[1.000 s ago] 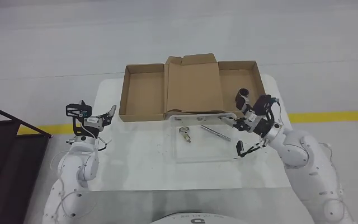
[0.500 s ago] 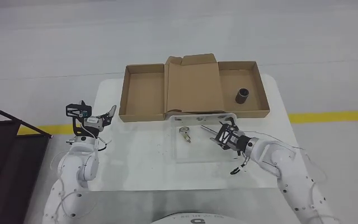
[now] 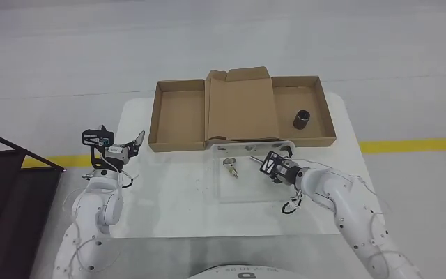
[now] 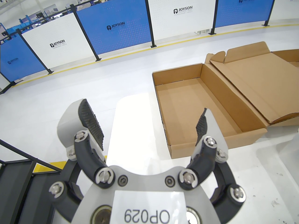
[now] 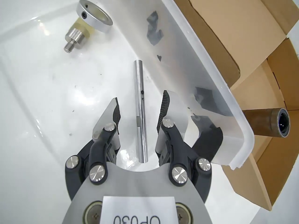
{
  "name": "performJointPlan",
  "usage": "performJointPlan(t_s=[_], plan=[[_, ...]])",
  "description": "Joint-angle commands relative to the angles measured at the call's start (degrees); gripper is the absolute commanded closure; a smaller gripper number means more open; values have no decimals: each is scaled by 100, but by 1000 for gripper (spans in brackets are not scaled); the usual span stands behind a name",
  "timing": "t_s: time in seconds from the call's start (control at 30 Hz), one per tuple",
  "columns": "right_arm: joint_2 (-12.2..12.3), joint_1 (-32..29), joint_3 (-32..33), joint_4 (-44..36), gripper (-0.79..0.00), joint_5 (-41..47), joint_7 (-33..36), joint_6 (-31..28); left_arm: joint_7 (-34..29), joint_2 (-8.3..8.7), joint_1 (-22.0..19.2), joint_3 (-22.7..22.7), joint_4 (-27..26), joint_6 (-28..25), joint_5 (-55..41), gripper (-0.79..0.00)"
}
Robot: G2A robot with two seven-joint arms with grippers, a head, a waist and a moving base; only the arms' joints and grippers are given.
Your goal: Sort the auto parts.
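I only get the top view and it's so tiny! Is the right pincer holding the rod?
Observer: Not yet. The right pincer is open, with one finger on each side of the rod, neither touching it.
Operator: Is the rod plain?
Observer: No, it has two little holes and a notch in its side.
Operator: What's the other shiny thing?
Observer: A ring lying against a stud with a threaded tip, in the same tray.
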Motion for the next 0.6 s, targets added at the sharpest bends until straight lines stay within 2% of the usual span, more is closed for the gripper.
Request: performJointPlan(t_s=[0.0,0.57], plan=[[-16,98,-69,89,-357,29,95,49,0,0,0,0,0,0,0,-785],[-86,496,-435,496,-262,88,666,127,0,0,0,0,0,0,0,-785]])
